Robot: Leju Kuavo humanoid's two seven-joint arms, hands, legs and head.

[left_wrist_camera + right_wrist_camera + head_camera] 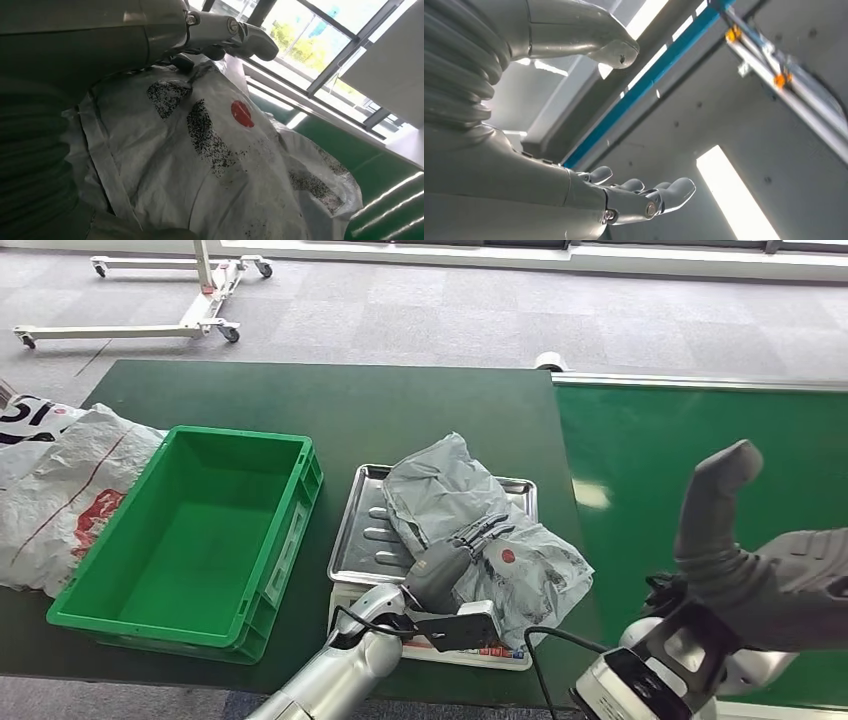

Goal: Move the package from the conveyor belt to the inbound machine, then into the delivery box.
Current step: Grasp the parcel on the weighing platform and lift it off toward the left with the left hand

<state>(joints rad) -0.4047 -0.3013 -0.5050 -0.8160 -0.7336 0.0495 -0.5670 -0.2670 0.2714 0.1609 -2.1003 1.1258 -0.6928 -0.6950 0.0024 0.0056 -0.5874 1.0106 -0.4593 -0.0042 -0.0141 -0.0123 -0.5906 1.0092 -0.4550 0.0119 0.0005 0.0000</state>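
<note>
Package (470,525): a grey, crumpled plastic mailer bag, marked with a red round sticker and black speckled printed patches, as was seen close up in the left wrist view (220,165). It was found lying on the metal tray (362,540) of the inbound machine (430,635), spilling over the tray's right edge onto the dark green table (330,400).

Left hand (470,555): laid on top of the package, fingers (250,40) stretched over its upper surface and touching it; whether the bag was actually gripped could not be told.

Right hand (745,560): raised over the bright green conveyor belt (690,440), well apart from the package, palm turned upward with the thumb pointing up. In the right wrist view (624,192) its fingers were seen spread and slightly curled, nothing held.

Delivery box (200,535): a green plastic crate just left of the tray, beside a white printed sack (60,490).
</note>
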